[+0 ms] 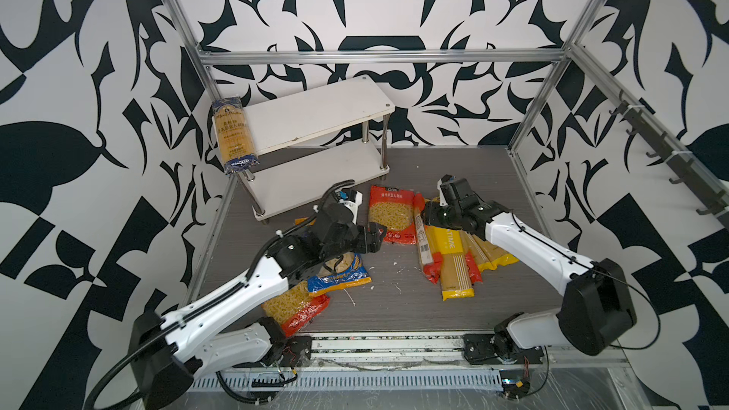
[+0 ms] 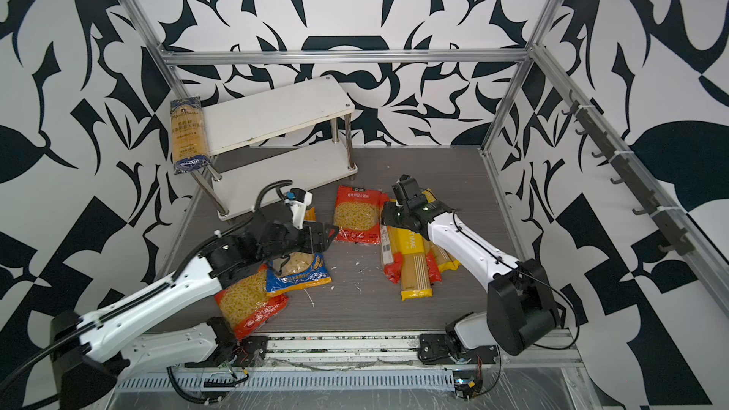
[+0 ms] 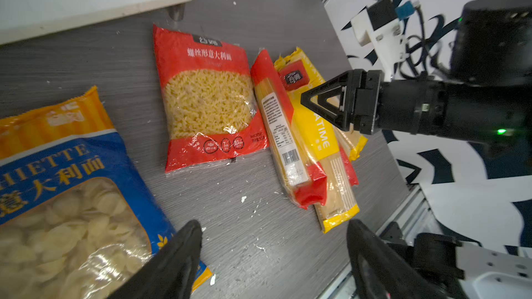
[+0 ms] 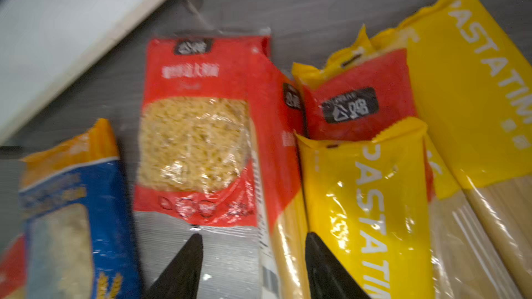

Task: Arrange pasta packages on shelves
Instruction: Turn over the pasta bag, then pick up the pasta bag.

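Left wrist view: the left gripper [image 3: 273, 225] hangs with its fingers spread wide and nothing between them, above the bare table [image 3: 230, 205], beside the blue-orange bag [image 3: 72, 197]. The right gripper [image 4: 253, 235] is parted too and grips nothing (its own picture is blurred), over the spaghetti heap [image 1: 453, 262] at the table's 3 o'clock. In both top views the shelves [image 1: 315, 112] stand at 11 o'clock, with one blue spaghetti pack [image 1: 233, 132] across the top board's 9 o'clock end.

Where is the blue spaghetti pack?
In both top views the blue spaghetti pack lies on the top board of the shelves, across its left end.
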Action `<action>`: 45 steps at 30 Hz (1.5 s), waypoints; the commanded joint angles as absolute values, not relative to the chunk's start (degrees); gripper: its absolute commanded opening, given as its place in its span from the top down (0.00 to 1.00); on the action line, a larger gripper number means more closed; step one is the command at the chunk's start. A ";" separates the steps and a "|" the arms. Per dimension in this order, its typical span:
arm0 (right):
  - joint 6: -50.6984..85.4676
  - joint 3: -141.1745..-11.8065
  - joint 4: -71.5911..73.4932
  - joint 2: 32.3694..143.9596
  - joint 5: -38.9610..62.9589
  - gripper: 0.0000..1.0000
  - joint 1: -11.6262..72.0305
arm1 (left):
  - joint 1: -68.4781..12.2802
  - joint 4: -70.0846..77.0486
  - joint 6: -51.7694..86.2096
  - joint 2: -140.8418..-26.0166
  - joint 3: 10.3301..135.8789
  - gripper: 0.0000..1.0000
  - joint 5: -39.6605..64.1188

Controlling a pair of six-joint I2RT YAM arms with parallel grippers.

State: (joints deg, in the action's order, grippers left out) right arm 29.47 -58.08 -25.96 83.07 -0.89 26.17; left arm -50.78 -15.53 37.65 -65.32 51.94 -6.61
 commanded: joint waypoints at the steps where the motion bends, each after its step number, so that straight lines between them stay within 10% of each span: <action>1: 22.56 -61.70 -29.36 88.10 -5.94 0.38 26.68 | -50.89 -8.19 38.29 -68.05 51.02 0.17 -9.80; 8: 20.93 -69.23 -27.83 101.06 -6.42 0.41 27.76 | -50.89 -6.26 39.25 -67.75 47.50 0.16 -11.72; 14: 18.76 -72.67 -32.40 102.13 -18.72 0.87 32.89 | -50.24 -6.99 39.12 -64.83 44.63 0.16 -13.68; 17: 18.12 -74.31 -34.17 100.23 -21.87 0.93 35.01 | -49.13 -6.87 39.44 -62.94 43.10 0.16 -13.89; 25: 26.47 -88.51 -37.91 110.64 -27.68 0.90 44.41 | -45.03 -6.27 42.24 -60.70 39.75 0.16 -12.35; 29: 30.43 -91.70 -35.10 112.30 -13.00 0.60 47.17 | -44.15 -7.27 43.62 -59.39 38.53 0.16 -12.57; 45: 28.26 -51.86 -11.94 89.72 25.91 0.40 27.15 | -47.20 4.03 51.39 -79.89 41.82 0.21 -3.48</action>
State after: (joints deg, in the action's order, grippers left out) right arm 29.69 -54.59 -17.43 89.38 17.80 26.92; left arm -46.63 -0.93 49.04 -76.01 39.40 -6.90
